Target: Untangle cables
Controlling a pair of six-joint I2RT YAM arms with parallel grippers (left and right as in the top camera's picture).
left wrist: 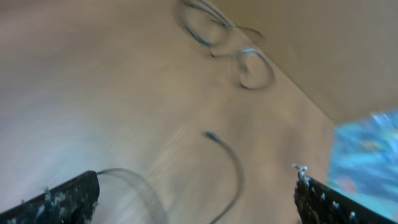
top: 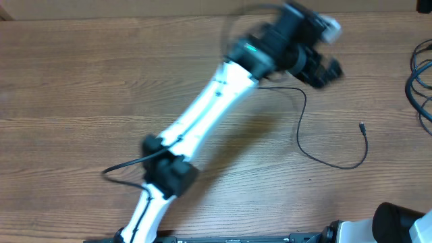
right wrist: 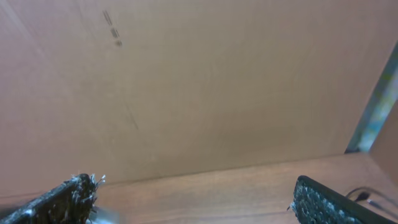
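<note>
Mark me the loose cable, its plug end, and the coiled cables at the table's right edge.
loose cable (top: pixel 298 138): overhead view, middle of its curve.
plug end (top: pixel 362 125): overhead view, the free tip.
coiled cables (top: pixel 410 86): overhead view, left side of the loops.

I see my left arm (top: pixel 202 121) stretched diagonally across the tabletop (top: pixel 81 81), its gripper (top: pixel 326 69) blurred. A loose cable (top: pixel 298 138) curves just beside it, with coiled cables (top: pixel 420 84) at the right edge.

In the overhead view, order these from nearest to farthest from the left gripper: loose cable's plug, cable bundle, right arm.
1. loose cable's plug, just below the left gripper.
2. cable bundle, picture's right edge.
3. right arm, bottom corner.
</note>
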